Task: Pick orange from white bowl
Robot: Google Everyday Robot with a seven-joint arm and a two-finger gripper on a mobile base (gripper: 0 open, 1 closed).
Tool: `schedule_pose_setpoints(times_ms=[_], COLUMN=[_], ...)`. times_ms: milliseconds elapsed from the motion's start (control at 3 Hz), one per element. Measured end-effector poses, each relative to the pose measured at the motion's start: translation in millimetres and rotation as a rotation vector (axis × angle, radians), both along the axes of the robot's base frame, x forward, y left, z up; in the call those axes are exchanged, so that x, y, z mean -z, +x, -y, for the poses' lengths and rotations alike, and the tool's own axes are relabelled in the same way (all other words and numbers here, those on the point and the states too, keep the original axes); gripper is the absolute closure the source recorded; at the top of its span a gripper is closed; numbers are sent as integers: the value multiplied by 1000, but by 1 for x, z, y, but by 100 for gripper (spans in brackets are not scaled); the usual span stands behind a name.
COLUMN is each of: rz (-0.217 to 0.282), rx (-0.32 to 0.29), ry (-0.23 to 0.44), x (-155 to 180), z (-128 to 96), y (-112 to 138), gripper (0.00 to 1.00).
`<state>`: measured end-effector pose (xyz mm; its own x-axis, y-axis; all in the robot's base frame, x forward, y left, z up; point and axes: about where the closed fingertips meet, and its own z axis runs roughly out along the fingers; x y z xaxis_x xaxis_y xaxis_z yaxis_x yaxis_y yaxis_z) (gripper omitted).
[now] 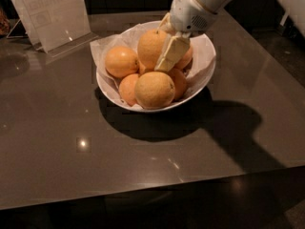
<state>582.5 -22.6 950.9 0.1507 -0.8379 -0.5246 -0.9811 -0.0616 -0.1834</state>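
The white bowl (202, 78), lined with crinkled white paper, stands at the middle back of the dark table and holds several oranges. The orange (148, 46) is the large deep-orange one at the top of the pile. My gripper (159, 56) comes down from the upper right and is shut on this orange. One cream finger (171, 54) lies across its right front side; the other is mostly hidden behind it. The orange sits a little above the other fruit.
A large paler fruit (154, 89) lies at the bowl's front, with smaller oranges to the left (122, 61) and right (178, 81). A clear plastic sign holder (52, 13) stands at the back left. The table's front edge (152, 192) runs across the bottom.
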Motion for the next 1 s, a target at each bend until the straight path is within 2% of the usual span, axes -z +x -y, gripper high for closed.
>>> schedule_pose_setpoints(times_ms=[333,667,1000], rz=[140,254,254], rx=[48,122,122], ry=[51,107,107], x=[-44,-80,-80], z=[21,56,56], y=[-32,-70,-70], gripper=[100,100,100])
